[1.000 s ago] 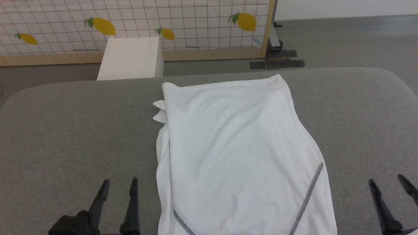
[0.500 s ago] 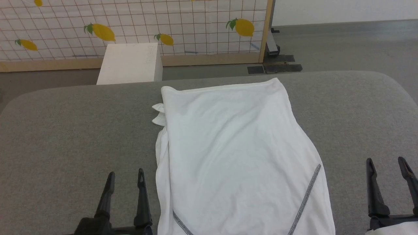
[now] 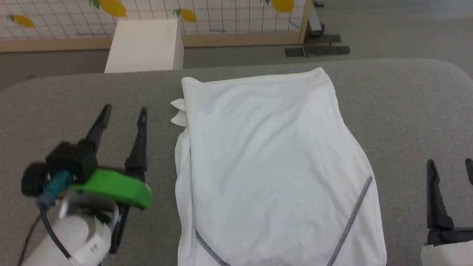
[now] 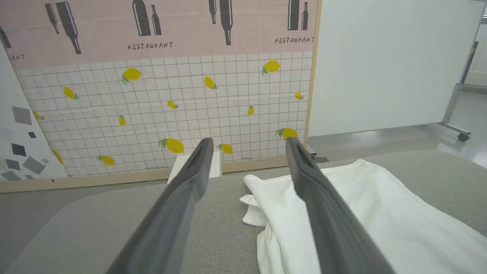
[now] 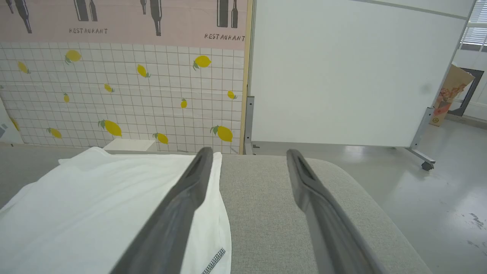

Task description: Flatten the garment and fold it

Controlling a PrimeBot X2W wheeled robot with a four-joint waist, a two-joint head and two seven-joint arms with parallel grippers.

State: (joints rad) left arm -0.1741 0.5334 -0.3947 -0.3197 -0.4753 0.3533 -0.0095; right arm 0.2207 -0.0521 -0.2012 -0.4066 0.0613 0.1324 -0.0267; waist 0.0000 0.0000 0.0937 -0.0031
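Inspector: Where was the garment [image 3: 266, 159] found, reckoned from the white box [image 3: 144, 46]?

Clerk: It was laid flat on the grey padded table [image 3: 74, 96], on the robot's side of the box and off to the box's right. Its straight far edge was seen near the box's nearest corner, not touching it.

Inspector: How was its long axis set?

Clerk: It was run from the box's side of the table straight toward the robot. The end farthest from the box was cut off by the bottom edge of the head view.

Inspector: Material and shape?

Clerk: Thin, soft white fabric was noted, faintly creased and roughly trapezoid. Two slanted lines of dark grey zigzag stitching [image 3: 353, 218] were seen at the end away from the box. Small folded flaps [image 3: 179, 112] were poked out of the garment's left edge. The box was rigid, matte and square-cornered; the table was covered in fine grey weave and rounded at its corners.

Inspector: The grippers?

Clerk: The left gripper [image 3: 125, 109] was held spread and empty, on the robot's side of the box, just beside the garment. The right gripper [image 3: 450, 164] was likewise spread, with nothing gripped, beyond the garment from the box.
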